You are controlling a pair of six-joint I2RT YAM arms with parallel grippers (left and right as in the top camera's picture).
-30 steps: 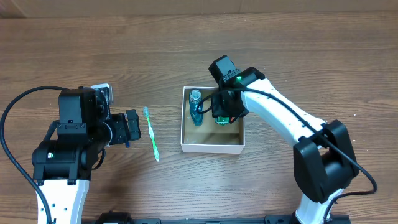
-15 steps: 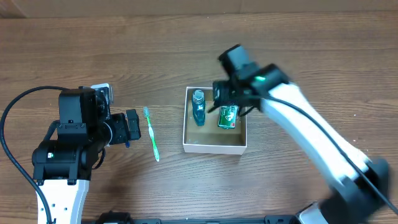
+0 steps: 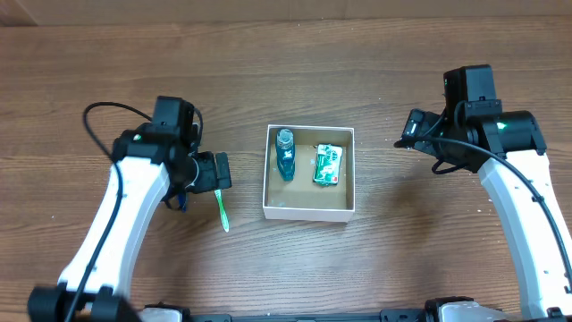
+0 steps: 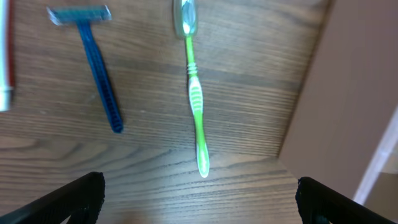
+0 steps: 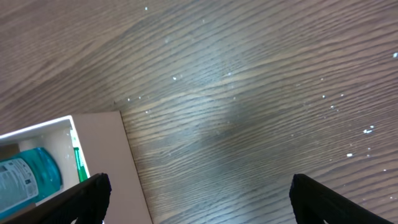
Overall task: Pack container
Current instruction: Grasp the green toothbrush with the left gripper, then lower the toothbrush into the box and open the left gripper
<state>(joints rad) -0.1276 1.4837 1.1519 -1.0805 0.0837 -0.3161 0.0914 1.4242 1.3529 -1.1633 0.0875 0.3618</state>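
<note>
Two items lay in the container (image 3: 308,212) at mid-surface: a blue bottle (image 3: 284,154) and a green packet (image 3: 327,165). My left jaws stood apart above a green toothbrush (image 4: 194,99), with a blue razor (image 4: 99,74) beside it toward the left edge. My right jaws, also apart, hung over bare wood toward the right edge, clear of the container's wall.
</note>
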